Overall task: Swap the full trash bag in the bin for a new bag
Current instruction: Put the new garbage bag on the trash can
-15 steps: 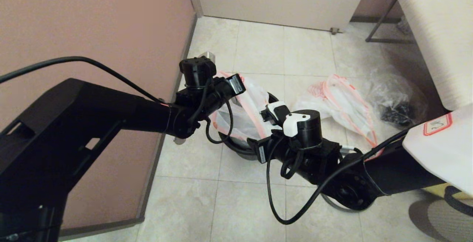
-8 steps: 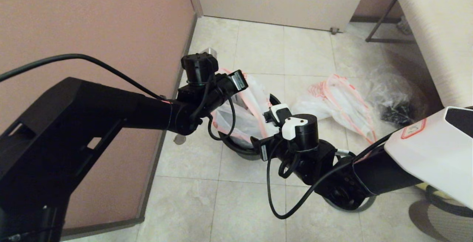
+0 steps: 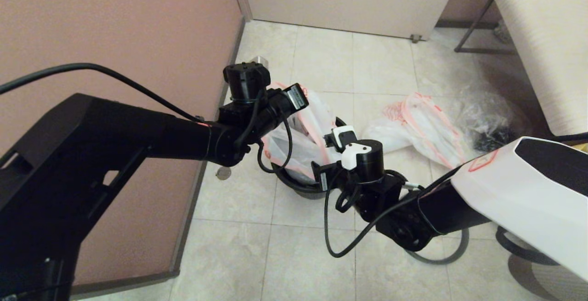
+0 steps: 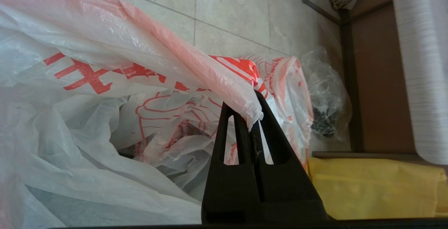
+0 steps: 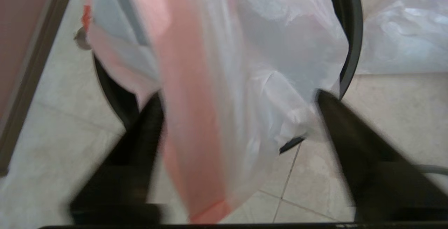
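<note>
The black bin [image 3: 301,187] stands on the floor by the wall, with the new bag [image 3: 294,147] drooping into it. Red lettering shows on the new bag [image 4: 87,77]. My left gripper [image 4: 250,117] is shut on that bag's orange edge and holds it up over the bin's far side. My right gripper [image 5: 241,117] stands open at the near rim of the bin [image 5: 350,29], and a hanging orange-banded fold of the new bag [image 5: 196,110] lies between its fingers [image 5: 147,134]. The full trash bag [image 3: 422,126] lies on the floor to the right.
A clear crinkled bag [image 3: 494,126] with black contents lies beyond the full bag. A grey hoop [image 3: 452,251] lies on the floor under my right arm. A yellow bag [image 4: 371,187] lies at the right, below the bench [image 3: 542,39]. The wall [image 3: 115,39] runs close on the left.
My right arm has swung left and forward, bringing its gripper up to the bin and the hanging bag. The left gripper has lifted the bag's edge slightly.
</note>
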Controlling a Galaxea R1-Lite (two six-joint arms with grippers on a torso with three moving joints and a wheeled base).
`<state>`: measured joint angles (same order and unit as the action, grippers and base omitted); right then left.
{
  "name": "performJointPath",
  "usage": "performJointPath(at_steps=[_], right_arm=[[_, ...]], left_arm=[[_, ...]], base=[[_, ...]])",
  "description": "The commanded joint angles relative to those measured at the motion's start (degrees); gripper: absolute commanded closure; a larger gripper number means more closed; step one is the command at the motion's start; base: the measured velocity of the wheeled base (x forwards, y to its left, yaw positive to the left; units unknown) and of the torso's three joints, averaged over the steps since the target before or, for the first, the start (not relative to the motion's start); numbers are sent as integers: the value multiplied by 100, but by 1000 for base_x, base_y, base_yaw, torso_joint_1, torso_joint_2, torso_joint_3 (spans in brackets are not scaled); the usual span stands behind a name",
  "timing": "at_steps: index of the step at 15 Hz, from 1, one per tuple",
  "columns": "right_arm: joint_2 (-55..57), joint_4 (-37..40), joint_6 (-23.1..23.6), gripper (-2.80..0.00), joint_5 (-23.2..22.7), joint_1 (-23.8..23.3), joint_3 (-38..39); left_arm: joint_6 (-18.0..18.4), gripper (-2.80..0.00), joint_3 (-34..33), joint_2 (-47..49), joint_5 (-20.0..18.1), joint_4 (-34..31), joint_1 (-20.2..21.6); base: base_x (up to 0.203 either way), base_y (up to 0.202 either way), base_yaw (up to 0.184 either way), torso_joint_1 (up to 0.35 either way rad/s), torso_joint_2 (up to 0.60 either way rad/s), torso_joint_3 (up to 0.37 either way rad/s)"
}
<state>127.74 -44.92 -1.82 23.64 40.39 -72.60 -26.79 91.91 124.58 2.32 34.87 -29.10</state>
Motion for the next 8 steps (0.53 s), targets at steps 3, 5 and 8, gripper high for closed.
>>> performJointPath(at_steps=[3, 5, 8], right_arm=[[164, -34, -12, 0, 156, -73, -139], [116, -34, -16, 0, 150, -207, -167], [-84, -31, -60, 0, 141, -359, -160]], left_arm=[[-37, 0, -22, -74, 6, 6, -58], [-24, 0, -105, -230, -9, -173, -99], [31, 0, -66, -339, -138, -677, -160]], base=[[0, 0, 0, 0, 0, 0], [0, 0, 0, 0, 0, 0], [0, 0, 0, 0, 0, 0]])
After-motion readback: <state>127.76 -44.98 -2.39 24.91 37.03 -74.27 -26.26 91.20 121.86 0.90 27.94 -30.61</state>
